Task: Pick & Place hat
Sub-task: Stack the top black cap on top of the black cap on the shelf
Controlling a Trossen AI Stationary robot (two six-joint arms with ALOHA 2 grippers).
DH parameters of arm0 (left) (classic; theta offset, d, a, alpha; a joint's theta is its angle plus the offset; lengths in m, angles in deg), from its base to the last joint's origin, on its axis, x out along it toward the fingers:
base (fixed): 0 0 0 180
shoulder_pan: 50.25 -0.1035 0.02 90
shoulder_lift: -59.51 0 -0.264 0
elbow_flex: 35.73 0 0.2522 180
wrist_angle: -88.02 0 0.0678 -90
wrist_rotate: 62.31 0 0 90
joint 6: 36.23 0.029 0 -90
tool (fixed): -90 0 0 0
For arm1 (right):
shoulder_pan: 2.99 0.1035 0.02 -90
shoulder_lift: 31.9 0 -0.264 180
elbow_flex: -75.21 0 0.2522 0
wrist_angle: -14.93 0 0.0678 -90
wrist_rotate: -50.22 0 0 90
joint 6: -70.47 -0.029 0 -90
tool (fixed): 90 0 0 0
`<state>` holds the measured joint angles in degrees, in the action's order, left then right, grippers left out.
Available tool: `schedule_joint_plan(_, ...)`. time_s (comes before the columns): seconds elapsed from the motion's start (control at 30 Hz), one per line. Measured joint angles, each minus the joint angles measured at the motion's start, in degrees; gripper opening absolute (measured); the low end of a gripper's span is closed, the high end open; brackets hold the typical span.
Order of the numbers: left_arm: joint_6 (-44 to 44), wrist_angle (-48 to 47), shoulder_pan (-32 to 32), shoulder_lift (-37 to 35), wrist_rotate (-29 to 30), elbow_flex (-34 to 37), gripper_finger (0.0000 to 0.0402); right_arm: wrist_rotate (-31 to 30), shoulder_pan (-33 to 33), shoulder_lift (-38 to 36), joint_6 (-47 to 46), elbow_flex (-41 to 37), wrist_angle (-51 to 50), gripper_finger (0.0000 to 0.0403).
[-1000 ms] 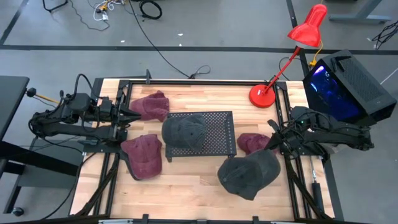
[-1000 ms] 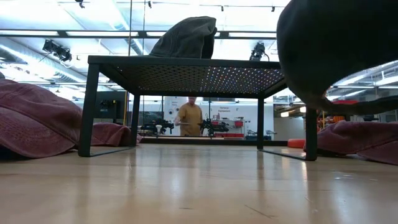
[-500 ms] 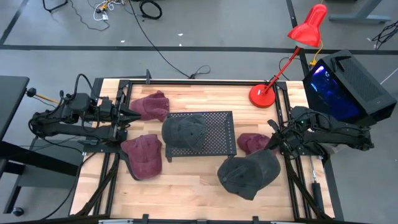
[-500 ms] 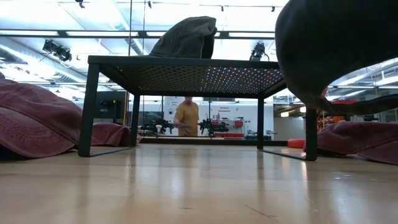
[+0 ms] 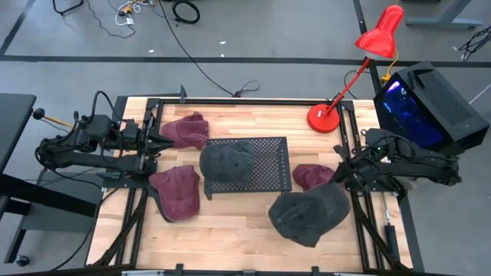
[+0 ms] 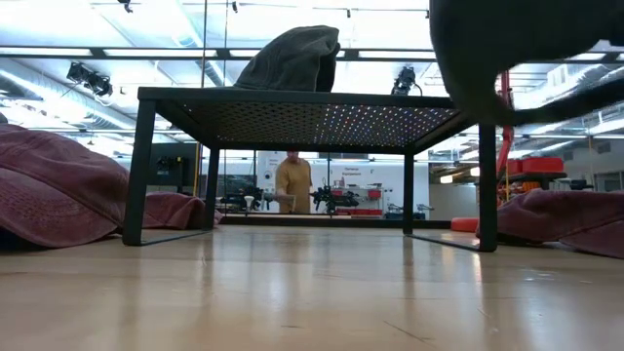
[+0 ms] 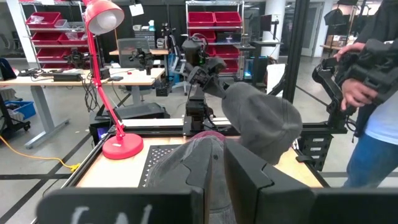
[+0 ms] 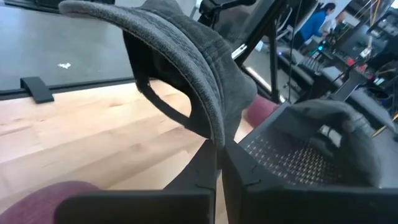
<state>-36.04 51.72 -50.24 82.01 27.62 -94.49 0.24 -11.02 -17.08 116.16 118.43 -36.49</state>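
Observation:
My right gripper (image 5: 337, 179) is at the table's right edge, shut on a dark grey hat (image 5: 308, 216) that hangs over the near right of the table; in the low view that hat (image 6: 507, 49) is well above the wood. A second grey hat (image 5: 228, 162) sits crown up on the black mesh rack (image 5: 268, 149). Three maroon hats lie on the table: far left (image 5: 186, 129), near left (image 5: 176, 193), and right of the rack (image 5: 309, 175). My left gripper (image 5: 161, 142) waits slightly open and level at the left edge, touching nothing. My right gripper pinches the grey hat's lower rim (image 8: 214, 134) between its two fingers. The fingers come from the table's right side, slanting a little downward. The hat is lifted clear of the table and reaches out from the fingers toward the table's middle and near edge.
A red desk lamp stands with its base (image 5: 325, 117) at the far right corner. A black box with a blue glow (image 5: 430, 103) is beyond the right edge. People stand in the room beyond the table (image 6: 292, 180) (image 7: 373, 93). Bare wood lies along the near edge (image 5: 230, 238).
My right gripper has gone up a little, still shut on the grey hat. The hat has risen with it: in the low view its lower edge now hangs clearly higher above the table than a second ago.

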Motion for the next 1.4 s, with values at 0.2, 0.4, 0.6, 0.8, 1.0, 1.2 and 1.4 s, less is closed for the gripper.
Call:
schedule_joint_plan(0.2, 0.0, 0.0, 0.0, 0.0, 0.0, 0.0, 0.0048, -0.1, 0.0, 0.0, 0.0, 1.0, -0.8, 0.0005)
schedule_joint_plan(0.4, 0.0, 0.0, 0.0, 0.0, 0.0, 0.0, 0.0048, -1.9, 0.0, 0.0, 0.0, 1.1, -0.8, 0.0005)
schedule_joint_plan(0.6, 0.0, 0.0, 0.0, 0.0, 0.0, 0.0, 0.0048, -8.1, 0.0, 0.1, 2.9, 4.5, -3.1, 0.0005)
schedule_joint_plan(0.8, 0.0, 0.0, 0.0, 0.0, 0.0, 0.0, 0.0048, -4.3, 0.0, 0.1, 3.0, 8.7, -3.3, 0.0005)
schedule_joint_plan(1.0, 0.0, 0.0, 0.0, 0.0, 0.0, 0.0, 0.0048, 4.6, 0.0, 0.1, 0.5, 9.3, -4.2, 0.0005)
schedule_joint_plan(1.2, 0.0, 0.0, 0.0, 0.0, 0.0, 0.0, 0.0048, 4.6, 0.0, 0.1, 0.2, 9.3, -6.0, 0.0005)
schedule_joint_plan(1.4, 0.0, 0.0, 0.0, 0.0, 0.0, 0.0, 0.0048, 7.5, 0.0, 0.1, -0.4, 9.3, -6.1, 0.0005)
